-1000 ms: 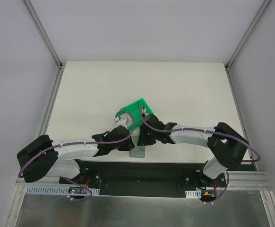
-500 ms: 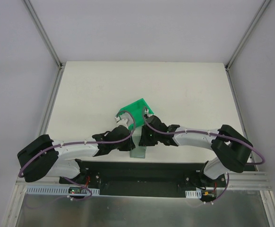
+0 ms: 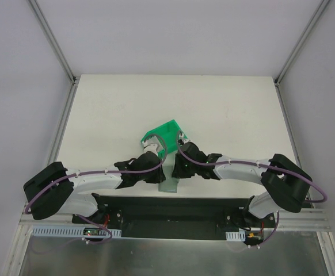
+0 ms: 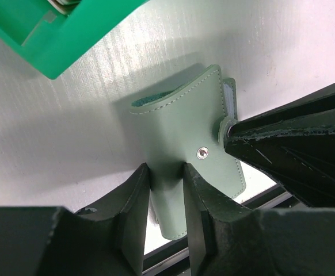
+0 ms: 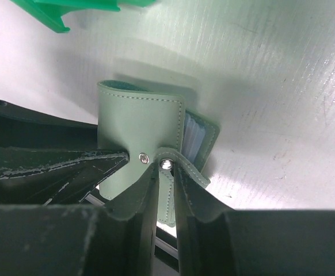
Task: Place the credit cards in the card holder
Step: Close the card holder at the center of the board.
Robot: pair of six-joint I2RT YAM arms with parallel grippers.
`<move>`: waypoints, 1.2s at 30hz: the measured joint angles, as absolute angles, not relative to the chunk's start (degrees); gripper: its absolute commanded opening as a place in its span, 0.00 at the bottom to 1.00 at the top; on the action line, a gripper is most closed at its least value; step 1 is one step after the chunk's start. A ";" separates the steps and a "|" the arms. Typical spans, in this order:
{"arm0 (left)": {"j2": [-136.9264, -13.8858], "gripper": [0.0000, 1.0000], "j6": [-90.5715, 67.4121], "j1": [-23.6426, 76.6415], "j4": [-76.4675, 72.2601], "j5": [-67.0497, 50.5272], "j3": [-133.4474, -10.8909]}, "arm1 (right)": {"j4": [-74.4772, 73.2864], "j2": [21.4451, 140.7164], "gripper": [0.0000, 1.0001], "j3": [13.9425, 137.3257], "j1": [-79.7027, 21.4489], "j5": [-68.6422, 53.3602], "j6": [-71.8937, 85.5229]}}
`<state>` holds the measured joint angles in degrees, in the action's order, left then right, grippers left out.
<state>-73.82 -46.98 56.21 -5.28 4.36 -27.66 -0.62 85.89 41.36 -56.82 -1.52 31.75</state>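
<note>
The grey-green card holder (image 4: pixel 185 126) (image 3: pixel 168 185) stands at the table's near edge, between both arms. My left gripper (image 4: pixel 166 169) is opening around its lower leaf, one finger on each side. Just beside the snap stud, my right gripper (image 5: pixel 166 169) is shut on the holder's clasp strap (image 5: pixel 168 198). The two grippers meet tip to tip over the holder in the top view, left (image 3: pixel 159 175) and right (image 3: pixel 174 172). Pale bluish layers (image 5: pixel 193 135) show between the leaves; I cannot tell whether they are credit cards or pockets. No loose credit cards are visible.
A bright green plastic bin (image 3: pixel 166 131) sits on the white table just beyond both grippers, its corner close above the holder in the left wrist view (image 4: pixel 58 40). Below the holder the table's near edge drops to the black base rail (image 3: pixel 167 210).
The right arm has drifted a little to the right and nearer, and the holder has shifted slightly with it. Both grippers stay at the holder.
</note>
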 measured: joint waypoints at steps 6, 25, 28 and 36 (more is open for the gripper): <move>-74.17 0.38 -46.50 56.21 -4.82 4.23 -28.03 | -0.38 85.86 0.19 41.36 -57.39 -1.28 30.59; -69.45 0.52 -38.79 55.64 3.18 6.52 -31.29 | -0.97 67.05 0.26 28.49 -57.30 5.85 33.91; -69.32 0.52 -36.73 53.87 3.46 6.48 -31.46 | -0.93 67.57 0.26 28.49 -57.19 5.78 33.95; -71.40 0.52 -32.05 50.52 3.29 2.74 -31.53 | -0.82 69.91 0.25 29.06 -57.17 4.58 33.87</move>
